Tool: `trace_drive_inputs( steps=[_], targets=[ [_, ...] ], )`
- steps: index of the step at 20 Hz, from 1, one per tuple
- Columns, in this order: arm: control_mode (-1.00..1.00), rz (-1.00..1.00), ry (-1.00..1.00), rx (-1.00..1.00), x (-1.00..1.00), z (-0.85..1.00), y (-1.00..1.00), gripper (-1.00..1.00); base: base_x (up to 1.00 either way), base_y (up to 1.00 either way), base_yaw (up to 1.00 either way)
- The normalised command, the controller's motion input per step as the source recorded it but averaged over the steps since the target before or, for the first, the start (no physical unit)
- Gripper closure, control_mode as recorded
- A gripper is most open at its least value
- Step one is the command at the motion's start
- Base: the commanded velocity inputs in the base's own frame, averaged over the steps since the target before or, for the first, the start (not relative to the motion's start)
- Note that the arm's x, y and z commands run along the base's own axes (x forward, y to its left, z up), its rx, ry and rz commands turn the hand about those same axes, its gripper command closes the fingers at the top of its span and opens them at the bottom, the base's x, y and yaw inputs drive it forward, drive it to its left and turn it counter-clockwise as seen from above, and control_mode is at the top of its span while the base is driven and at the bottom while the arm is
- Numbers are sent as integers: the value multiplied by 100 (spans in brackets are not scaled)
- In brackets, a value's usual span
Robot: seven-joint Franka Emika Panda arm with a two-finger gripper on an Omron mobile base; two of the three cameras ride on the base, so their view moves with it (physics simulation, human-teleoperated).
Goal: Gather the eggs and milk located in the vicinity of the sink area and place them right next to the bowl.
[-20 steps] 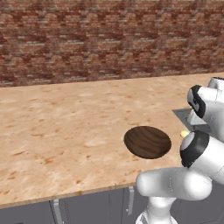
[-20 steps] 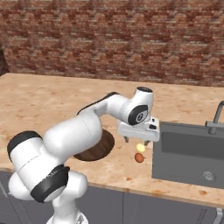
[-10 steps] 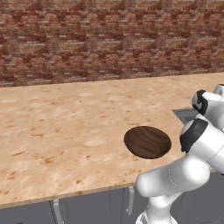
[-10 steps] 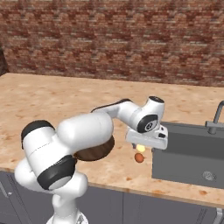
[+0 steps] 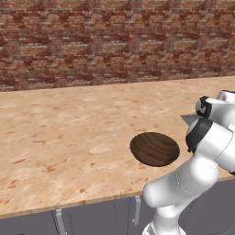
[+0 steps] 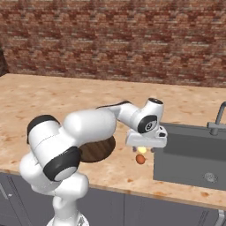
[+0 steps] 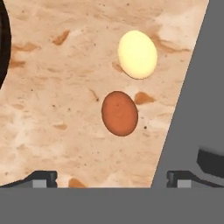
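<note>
since both eggs lie between bowl and sink, the gripper hovers above, fingers spread wide, holding nothing.

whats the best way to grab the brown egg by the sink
Come straight down on the orange-brown egg and close across its narrow middle. It lies on its side on the counter, apart from the pale egg, with the open tool above it. A judgement from its oval shape.

Arm hides the bowl rim; sink cut by the frame edge.
</note>
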Motion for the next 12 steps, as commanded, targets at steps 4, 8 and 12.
trace_drive_inputs(
  steps=[4,8,12],
  targets=[
    [-100,22,-1,0,8,-19,19,-100,0,0,0],
    [-100,1,-1,0,14,-6,39,-100,0,0,0],
    [-100,-2,0,0,15,-8,15,-100,0,0,0]
  ],
)
